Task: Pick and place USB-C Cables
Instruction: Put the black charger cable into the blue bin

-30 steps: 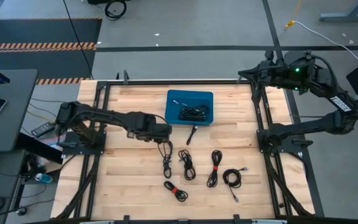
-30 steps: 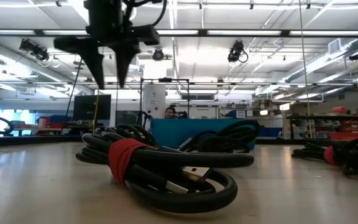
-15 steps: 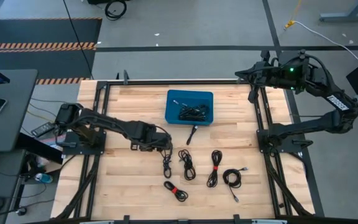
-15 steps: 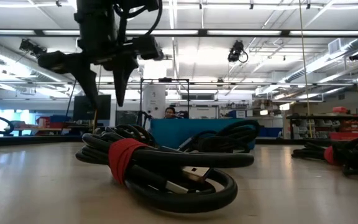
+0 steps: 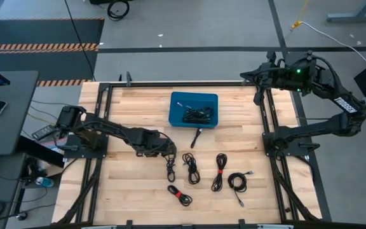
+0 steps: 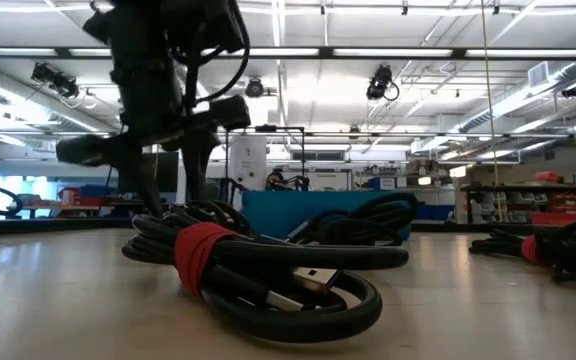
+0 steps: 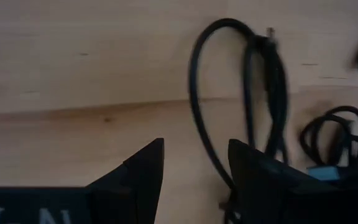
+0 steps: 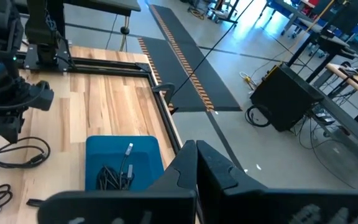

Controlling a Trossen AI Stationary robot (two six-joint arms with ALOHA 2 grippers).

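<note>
Several black USB-C cables lie in small bundles on the wooden table: one [image 5: 170,166] just under my left gripper, others [image 5: 191,168] [image 5: 219,172] to its right. A further one with a red tie [image 5: 180,195] lies nearer the front. My left gripper [image 5: 166,149] stands open, pointing steeply down over the far end loop of the leftmost cable [image 7: 253,87]. One strand of that loop [image 7: 204,134] runs between the fingertips, and no touch shows. My right gripper [image 8: 194,149] is shut and raised at the table's far right corner [image 5: 254,76].
A blue bin [image 5: 176,98] holding more black cables stands at the far middle of the table. One loose cable [image 5: 196,137] lies just in front of it. A coiled cable [image 5: 237,181] lies at the near right. Black frame rails [image 5: 107,114] border the table's left and right.
My left gripper has come down toward the table and a little toward its near edge, onto the far end of the leftmost cable. It has rolled somewhat on the way and stayed open. The cables have not moved.
</note>
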